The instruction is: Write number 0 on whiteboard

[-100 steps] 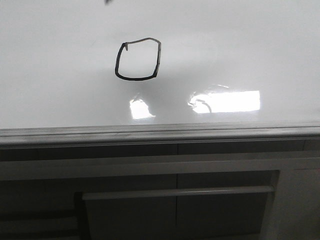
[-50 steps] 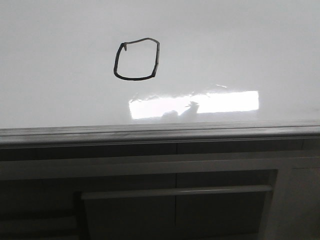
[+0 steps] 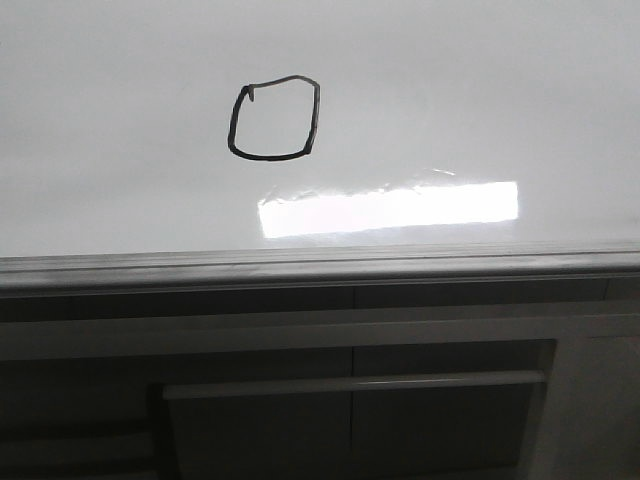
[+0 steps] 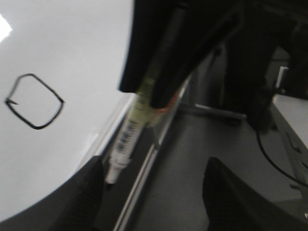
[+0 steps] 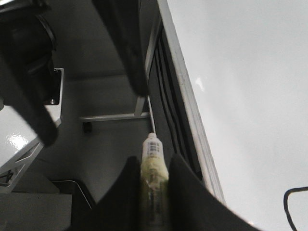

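Ink work looks complete: the number 0 (image 3: 268, 157) stands as a closed, boxy loop on the upper left part of the whiteboard (image 3: 480, 90), above the bright glare patch (image 3: 390, 208) and well clear of the grey edge strip (image 3: 320, 265).

The right gripper (image 5: 154, 166) pinches the marker (image 4: 126, 139) by its barrel, off the board's edge and away from the drawing. The left gripper (image 4: 154, 166) is spread, holding nothing, with the pen's end just beside one of its fingers.

I judge the step in hand to be taking the pen away. Doing it well means keeping the pinch firm and the nib turned off the glossy surface, since fresh ink would probably smear at a touch. The blur hides whether the pen is capped. No tray, cup or holder for the pen shows in any view.
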